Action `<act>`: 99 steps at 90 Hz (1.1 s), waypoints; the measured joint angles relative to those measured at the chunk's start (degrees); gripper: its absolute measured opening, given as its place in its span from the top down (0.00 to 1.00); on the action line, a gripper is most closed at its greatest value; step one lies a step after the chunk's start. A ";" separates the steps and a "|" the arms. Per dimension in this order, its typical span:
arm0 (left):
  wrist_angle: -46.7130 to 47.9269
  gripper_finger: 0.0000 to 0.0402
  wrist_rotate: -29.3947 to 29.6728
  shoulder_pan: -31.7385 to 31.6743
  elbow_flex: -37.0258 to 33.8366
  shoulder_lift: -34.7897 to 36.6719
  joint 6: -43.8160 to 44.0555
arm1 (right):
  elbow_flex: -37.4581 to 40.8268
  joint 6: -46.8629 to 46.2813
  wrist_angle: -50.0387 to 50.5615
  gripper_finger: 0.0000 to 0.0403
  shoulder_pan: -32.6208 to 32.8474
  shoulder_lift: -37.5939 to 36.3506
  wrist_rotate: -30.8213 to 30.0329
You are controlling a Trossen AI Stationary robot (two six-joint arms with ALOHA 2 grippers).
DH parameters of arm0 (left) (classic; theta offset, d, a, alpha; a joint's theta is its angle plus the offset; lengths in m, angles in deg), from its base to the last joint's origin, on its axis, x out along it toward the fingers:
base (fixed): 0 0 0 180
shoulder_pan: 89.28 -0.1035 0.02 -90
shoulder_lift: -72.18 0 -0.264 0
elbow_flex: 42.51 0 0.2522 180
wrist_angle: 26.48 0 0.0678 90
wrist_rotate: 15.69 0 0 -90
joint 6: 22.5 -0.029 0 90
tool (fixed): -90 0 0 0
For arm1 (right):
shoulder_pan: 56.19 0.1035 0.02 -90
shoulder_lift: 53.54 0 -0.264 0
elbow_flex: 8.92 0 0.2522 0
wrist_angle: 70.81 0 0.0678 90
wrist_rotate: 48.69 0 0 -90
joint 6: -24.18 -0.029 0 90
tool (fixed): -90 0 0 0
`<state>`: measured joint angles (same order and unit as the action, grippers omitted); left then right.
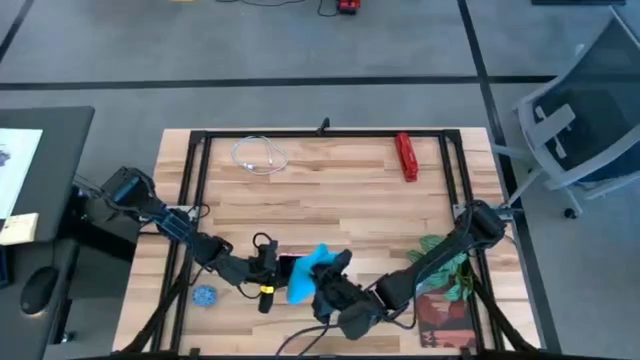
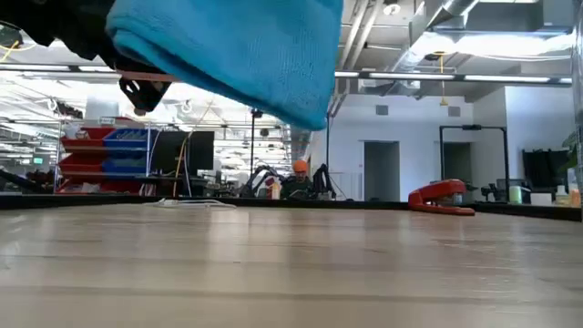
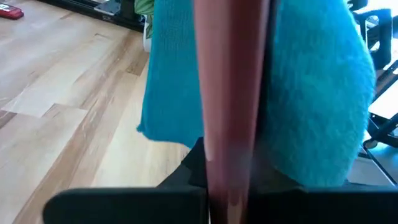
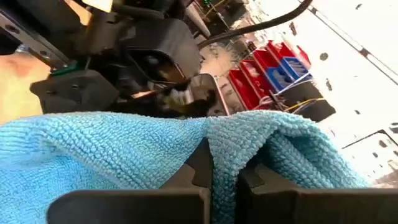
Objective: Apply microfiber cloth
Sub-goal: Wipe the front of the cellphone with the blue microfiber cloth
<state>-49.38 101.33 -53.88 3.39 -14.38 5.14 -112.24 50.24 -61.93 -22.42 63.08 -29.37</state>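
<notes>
The sky-blue microfiber cloth (image 1: pixel 308 272) hangs bunched above the near middle of the table, clear of the wood in the low view (image 2: pixel 246 55). My right gripper (image 1: pixel 328 288) is shut on it, coming from the right. My left gripper (image 1: pixel 270 270), reaching in from the left, is shut on a thin flat phone (image 1: pixel 288 264) with a pinkish-red edge. The cloth lies draped over the phone's far part (image 3: pixel 311 93). A small round blue disc (image 1: pixel 205 295) lies on the table to the left. My left gripper pinches the phone between its two fingers by its near end (image 3: pixel 229 180), level, coming from the table's left. The phone stands on edge, lifted clear of the table, its far part under the cloth. My right gripper pinches a raised fold of the cloth (image 4: pixel 222 163) between its two fingers (image 4: pixel 196 174). More than one layer is caught. The cloth spreads to both sides of the fingers and lies slack against the phone, clear of the table.
A red stapler (image 1: pixel 405 156) and a coiled white cable (image 1: pixel 260 156) lie at the far side. A green item (image 1: pixel 445 262) and a reddish packet (image 1: pixel 440 312) sit near the right arm. A black frame (image 1: pixel 320 133) borders the table.
</notes>
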 joint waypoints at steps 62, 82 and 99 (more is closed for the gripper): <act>-0.78 0.99 0.04 0.04 -0.04 -0.07 -0.44 | 0.00 -3.07 -1.32 1.00 -0.86 -0.05 9.06; -0.41 0.99 -0.31 0.07 -0.04 -0.07 -0.44 | -0.04 7.64 -14.21 1.00 -1.44 -0.11 7.41; -0.55 0.99 -0.06 0.04 -0.04 -0.07 -0.42 | -0.04 -2.64 -7.76 1.00 -2.51 -0.11 19.12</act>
<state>-49.93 101.28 -53.84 3.34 -14.45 4.73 -112.28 47.59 -69.68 -24.93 62.97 -10.25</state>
